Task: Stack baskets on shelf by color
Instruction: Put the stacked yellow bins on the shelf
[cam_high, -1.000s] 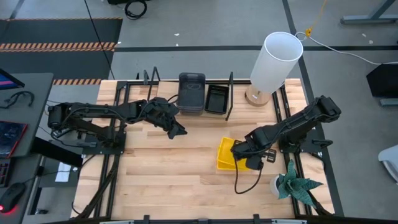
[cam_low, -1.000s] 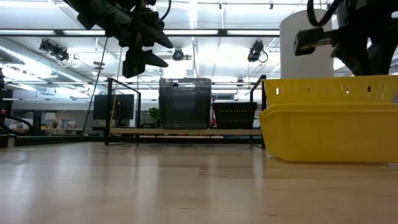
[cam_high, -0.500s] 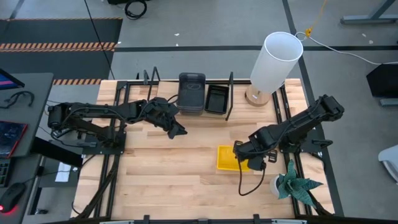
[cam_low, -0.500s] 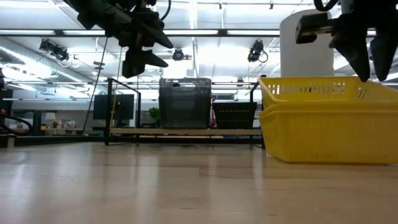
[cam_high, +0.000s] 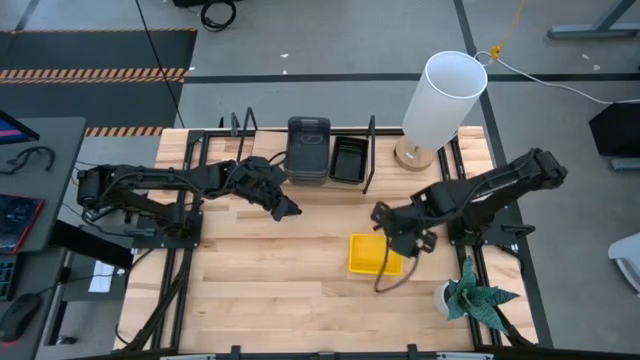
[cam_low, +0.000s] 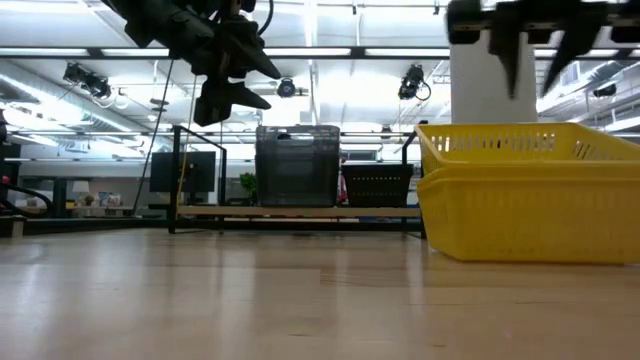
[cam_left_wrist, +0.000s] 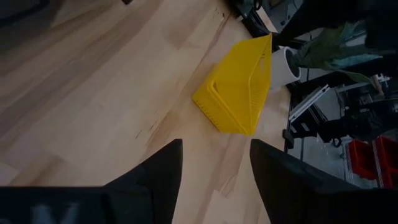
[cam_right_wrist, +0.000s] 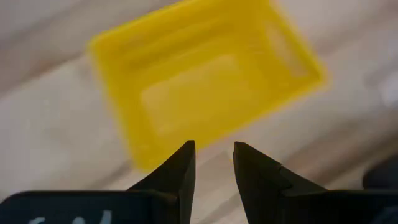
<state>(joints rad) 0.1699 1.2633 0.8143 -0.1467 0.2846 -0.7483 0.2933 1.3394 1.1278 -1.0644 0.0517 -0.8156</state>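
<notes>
The yellow baskets (cam_high: 374, 256), nested as two, sit on the worktop (cam_high: 270, 270) well apart from the shelf (cam_high: 262, 177), where a dark grey stack (cam_high: 308, 148) and a black basket (cam_high: 347, 158) already stand. The right end effector (cam_high: 393, 226) hovers just above them, fingers slightly parted and empty; the left end effector (cam_high: 282, 206) waits partly open and empty near the shelf. The yellow pair appears to be the step in hand, and next calls for a firm grip on a rim to carry it over.

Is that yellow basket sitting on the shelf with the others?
No, the yellow basket rests on the bare tabletop, well apart from the shelf at the back.
</notes>
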